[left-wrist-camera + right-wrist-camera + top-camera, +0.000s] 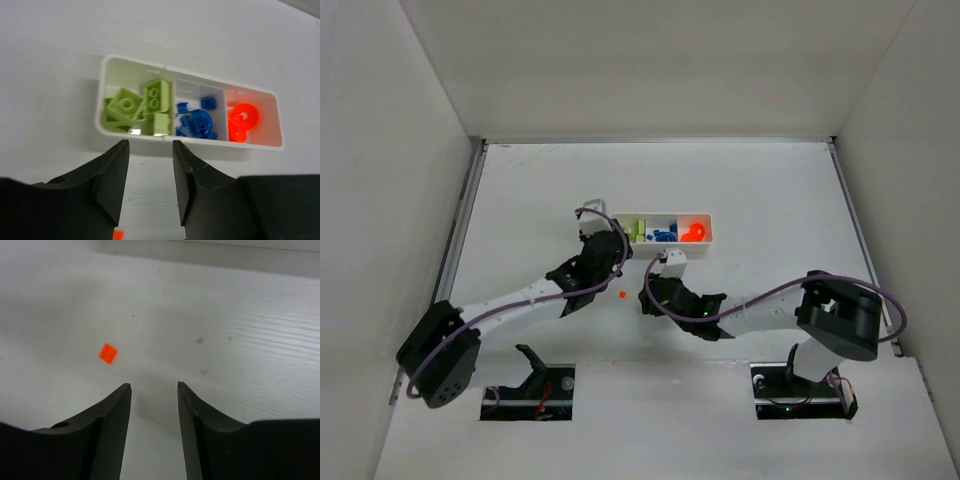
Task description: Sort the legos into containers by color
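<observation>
The orange-red lego (108,353) lies loose on the worktop near my right end effector (154,385), whose jaws stand apart, empty. My left end effector (150,142) gapes empty beside the tray (200,75). Likely light, stiff and slick, so I'd pinch its flat sides.

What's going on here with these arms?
A robot is filling a white tray by color: green legos, blue legos and orange-red legos sit in separate compartments. One orange-red brick lies loose on the table, ahead of the open, empty right gripper. The left gripper, also open and empty, hovers by the tray's green end.
</observation>
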